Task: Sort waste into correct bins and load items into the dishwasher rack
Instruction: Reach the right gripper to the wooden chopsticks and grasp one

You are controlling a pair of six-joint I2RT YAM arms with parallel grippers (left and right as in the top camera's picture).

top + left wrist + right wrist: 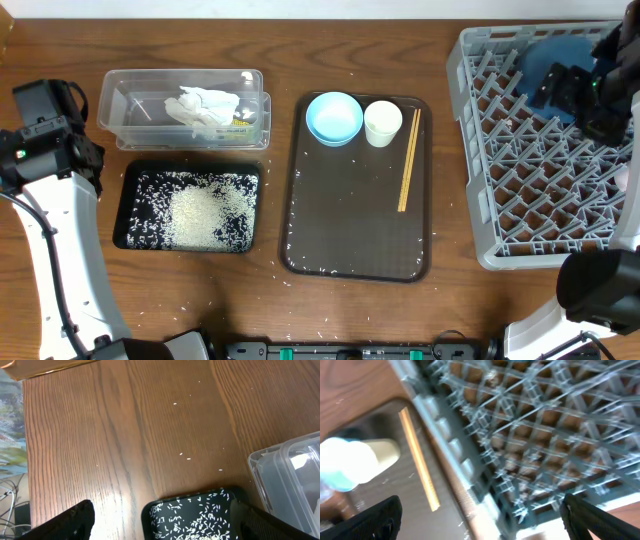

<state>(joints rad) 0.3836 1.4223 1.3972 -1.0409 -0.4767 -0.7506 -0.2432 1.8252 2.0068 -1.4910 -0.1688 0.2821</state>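
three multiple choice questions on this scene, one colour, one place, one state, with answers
1. The bowl on the serving tray is: A light blue; B pink; C cream.
2. The crumpled napkin lies: A on the serving tray; B in the clear tub; C in the bowl.
3. The left gripper is: A shut on the napkin; B shut on the bowl; C open and empty.
Answers: A, pale blue beside the cream cup; B, it rests inside the tub's walls; C, its fingers stand wide apart, nothing between.

On the brown wooden counter (pixel 125 435) you see a shallow black rectangular tray (pixel 146 519) speckled with white rice grains (pixel 195 516), a clear rectangular plastic tub (pixel 282 480) just beside it; your left gripper (pixel 162 521) has its jaws spread wide.
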